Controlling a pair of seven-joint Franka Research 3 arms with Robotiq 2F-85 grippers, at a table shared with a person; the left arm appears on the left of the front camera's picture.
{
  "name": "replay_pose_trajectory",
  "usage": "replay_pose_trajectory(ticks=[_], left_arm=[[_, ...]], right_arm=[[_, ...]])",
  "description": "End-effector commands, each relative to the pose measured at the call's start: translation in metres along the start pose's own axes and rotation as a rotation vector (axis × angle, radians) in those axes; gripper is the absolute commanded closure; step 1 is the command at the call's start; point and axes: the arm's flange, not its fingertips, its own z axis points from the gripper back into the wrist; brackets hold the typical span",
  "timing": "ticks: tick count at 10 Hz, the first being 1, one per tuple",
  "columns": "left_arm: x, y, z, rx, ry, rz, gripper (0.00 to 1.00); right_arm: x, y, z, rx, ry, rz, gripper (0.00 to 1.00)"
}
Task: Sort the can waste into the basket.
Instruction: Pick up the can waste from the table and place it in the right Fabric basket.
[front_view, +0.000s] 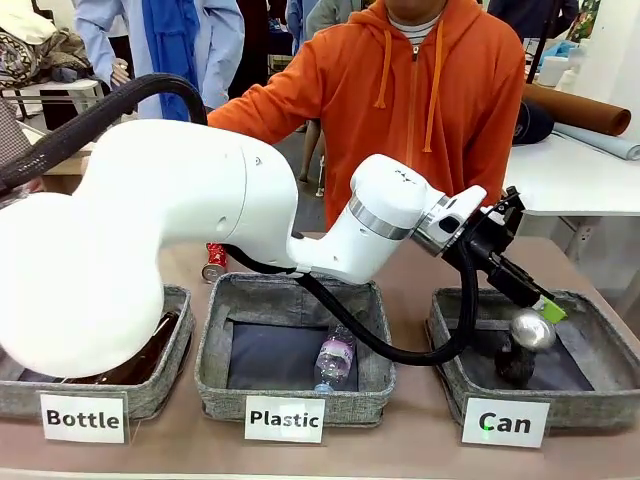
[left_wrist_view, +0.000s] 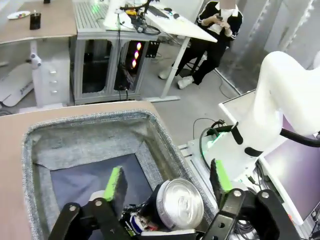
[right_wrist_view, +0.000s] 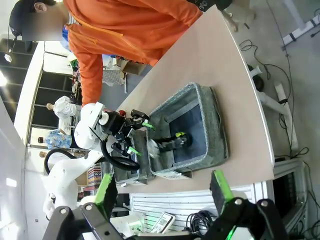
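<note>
Where my left arm reaches across the table, front view: left gripper (front_view: 543, 308) hangs just above the grey woven-fabric rectangular basket labelled "Can" (front_view: 585, 400); the crushed black drink can with silver top (front_view: 530, 332) stands inside it.
Left wrist view: my left gripper (left_wrist_view: 167, 177) is released, its pads (left_wrist_view: 116, 182) flanking the can (left_wrist_view: 180, 202) without touching it, beside one basket (left_wrist_view: 90, 120) wall.
Right wrist view: my right gripper (right_wrist_view: 162, 187) is spread wide and holds nothing, well apart from the basket (right_wrist_view: 216, 131).

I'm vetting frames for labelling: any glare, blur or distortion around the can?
Front view: the can glares at its silver top, black body dark. Left wrist view: can sharp, evenly lit. Right wrist view: rolled sideways, table edge bowed, can tiny.
</note>
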Motion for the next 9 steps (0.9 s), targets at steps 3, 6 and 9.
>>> replay_pose_trajectory(ticks=[3,6,9], left_arm=[[0.007,-0.008,0.003,-0.04,0.063,0.015,0.0],[-0.002,-0.049,-0.02,-0.004,0.363,-0.082,0.0],[0.019,-0.103,-0.057,0.036,0.492,-0.192,0.0]], right_arm=[[-0.005,0.0,0.0,-0.006,-0.013,-0.012,0.0],[-0.005,0.0,0.0,-0.006,-0.013,-0.012,0.0],[-0.005,0.0,0.0,-0.006,-0.013,-0.012,0.0]])
